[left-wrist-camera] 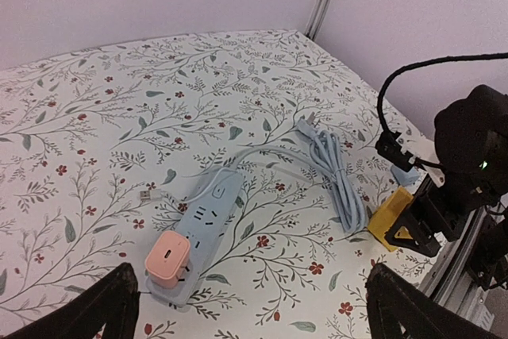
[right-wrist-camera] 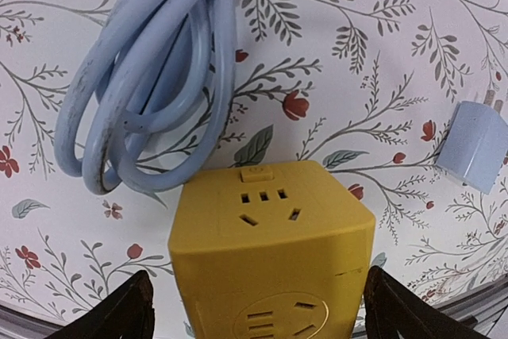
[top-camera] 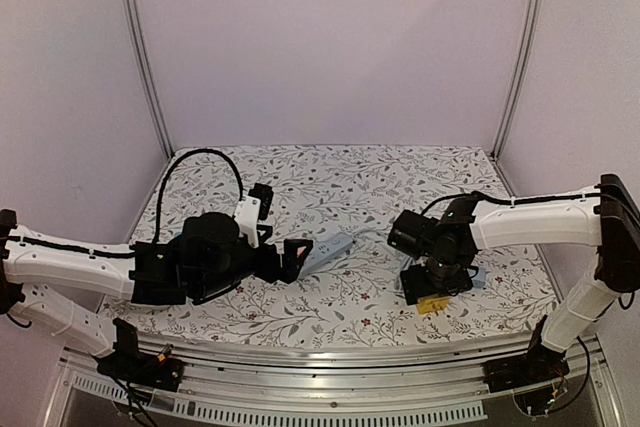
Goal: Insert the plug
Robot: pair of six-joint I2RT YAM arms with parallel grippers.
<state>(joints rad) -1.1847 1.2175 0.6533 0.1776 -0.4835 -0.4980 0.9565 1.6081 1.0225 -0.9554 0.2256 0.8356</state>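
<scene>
A pale blue power strip [left-wrist-camera: 203, 224] lies on the floral table, and a pink charger plug [left-wrist-camera: 167, 262] sits on its near end. My left gripper [left-wrist-camera: 254, 319] hovers open just short of it, nothing between its fingers [left-wrist-camera: 107, 307]. The strip's coiled cable [right-wrist-camera: 151, 77] rests beside a yellow cube socket [right-wrist-camera: 270, 236]. A blue plug [right-wrist-camera: 474, 144] lies loose on the cloth to the cube's right. My right gripper [right-wrist-camera: 262, 311] is open, one finger on each side of the cube, not gripping it. From above, the strip [top-camera: 335, 246] sits between the two grippers.
A small USB connector [left-wrist-camera: 149, 194] lies left of the strip. The table's near metal rail [top-camera: 330, 357] runs close in front of the cube. White walls and corner posts [top-camera: 520, 47] enclose the back and sides.
</scene>
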